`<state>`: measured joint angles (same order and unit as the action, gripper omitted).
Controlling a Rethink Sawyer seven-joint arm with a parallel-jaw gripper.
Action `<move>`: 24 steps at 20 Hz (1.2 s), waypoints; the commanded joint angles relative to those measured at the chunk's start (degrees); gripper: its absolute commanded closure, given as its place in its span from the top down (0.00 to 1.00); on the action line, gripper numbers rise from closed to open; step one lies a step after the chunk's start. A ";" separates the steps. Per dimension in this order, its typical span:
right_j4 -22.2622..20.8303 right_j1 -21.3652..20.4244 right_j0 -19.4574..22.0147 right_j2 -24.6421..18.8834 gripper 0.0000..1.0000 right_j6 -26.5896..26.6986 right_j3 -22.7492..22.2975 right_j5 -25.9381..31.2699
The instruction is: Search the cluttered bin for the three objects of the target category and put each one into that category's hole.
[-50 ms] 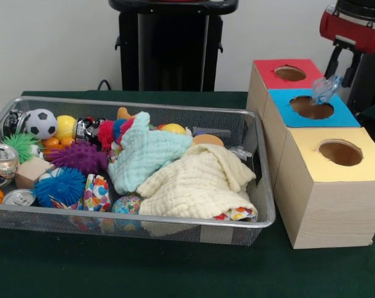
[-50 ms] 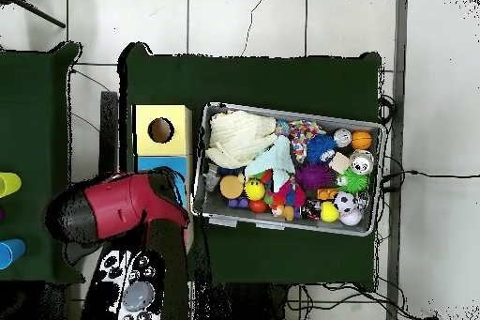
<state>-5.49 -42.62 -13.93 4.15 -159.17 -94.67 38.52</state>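
Three boxes with holes stand right of the wire bin (image 1: 175, 107): a red-topped one (image 1: 271, 77) at the back, a blue-topped one (image 1: 346, 115) in the middle, and a yellow-topped one (image 1: 367, 166) in front. A crumpled clear bluish plastic item (image 1: 325, 90) is in the air just over the blue box's hole (image 1: 310, 108). My gripper (image 1: 340, 84) is right above it, and its black fingers (image 1: 334, 62) stand apart. In the overhead view the red arm (image 2: 122, 205) covers the red box and part of the blue box and hides the gripper, while the yellow box (image 2: 178, 114) shows.
The bin (image 2: 291, 110) holds a mint cloth (image 1: 147, 155), a cream cloth (image 1: 197, 186), a soccer ball (image 1: 41, 123), spiky purple (image 1: 82, 157) and blue (image 1: 60, 185) balls, cans (image 1: 1, 160), a wooden block (image 1: 32, 171) and several small balls.
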 commanded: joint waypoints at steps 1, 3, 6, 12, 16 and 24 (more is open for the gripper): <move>-2.36 3.22 0.01 2.93 0.00 -6.19 -3.18 -2.08; -2.93 3.36 -0.24 3.61 0.00 -5.33 -2.68 -1.77; -5.07 3.84 -0.99 5.42 0.00 -3.77 -1.22 -1.63; -5.68 3.96 -0.64 5.75 1.00 -1.87 -0.76 -2.43; -3.64 4.19 -0.84 5.36 1.00 -3.91 -0.77 -1.31; 0.38 1.32 2.94 1.36 1.00 -0.15 -0.99 2.33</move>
<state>-7.46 -41.30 -14.42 9.53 -159.17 -94.48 38.52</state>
